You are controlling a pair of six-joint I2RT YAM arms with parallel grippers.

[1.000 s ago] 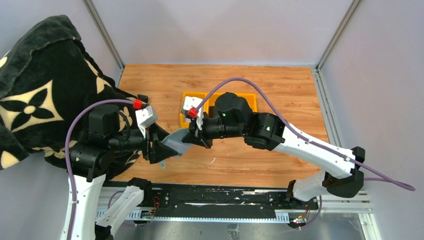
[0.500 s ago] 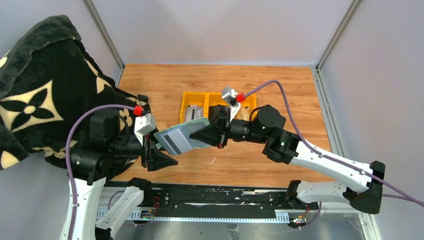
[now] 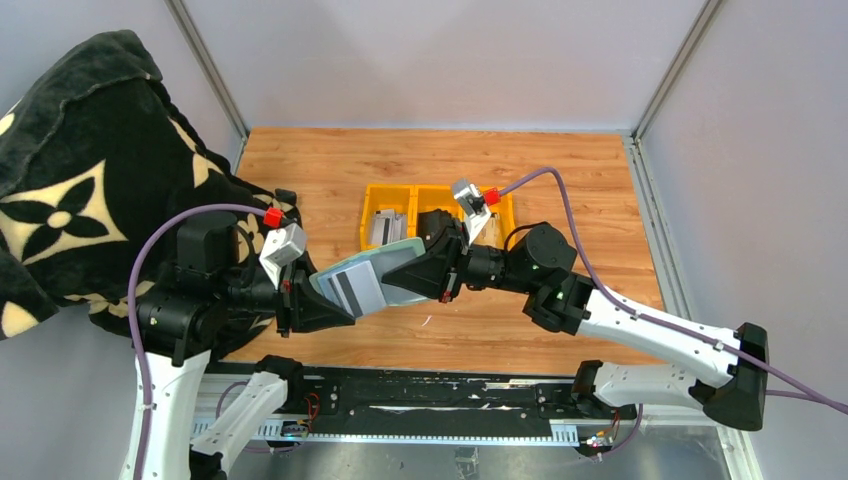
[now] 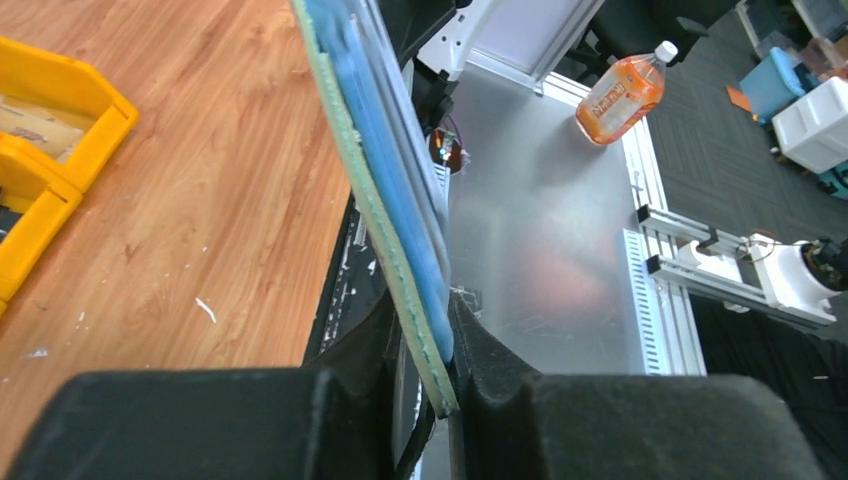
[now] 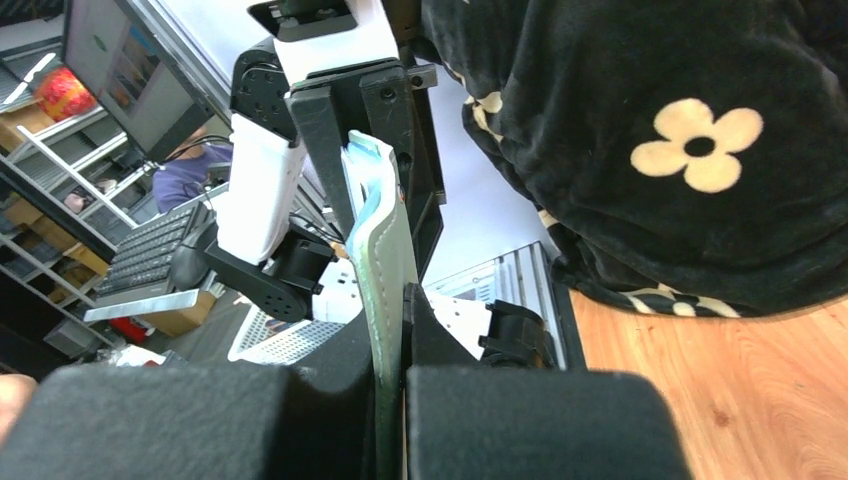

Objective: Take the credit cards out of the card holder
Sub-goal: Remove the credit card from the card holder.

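Two pincers meet above the desk and hold one card holder between them, lifted off the wood and just in front of the yellow tray. The right pincer is closed on the right side of the holder; its own camera shows the pale green edge squeezed between both fingers. The left pincer is closed on the opposite edge. From above, at least two overlapping cards can be counted, pale grey with dark stripes, lying on the opened holder. The left wrist view shows the green edge together with a few thin bluish layers going down between the fingers, but how many cards these are, and whether they are pinched with the holder, I cannot tell. One tray is visible, with its right part hidden behind the right wrist; several grey cards with dark stripes are in the left compartment. One black blanket with cream flowers hangs at the left, cut off by the picture edge.
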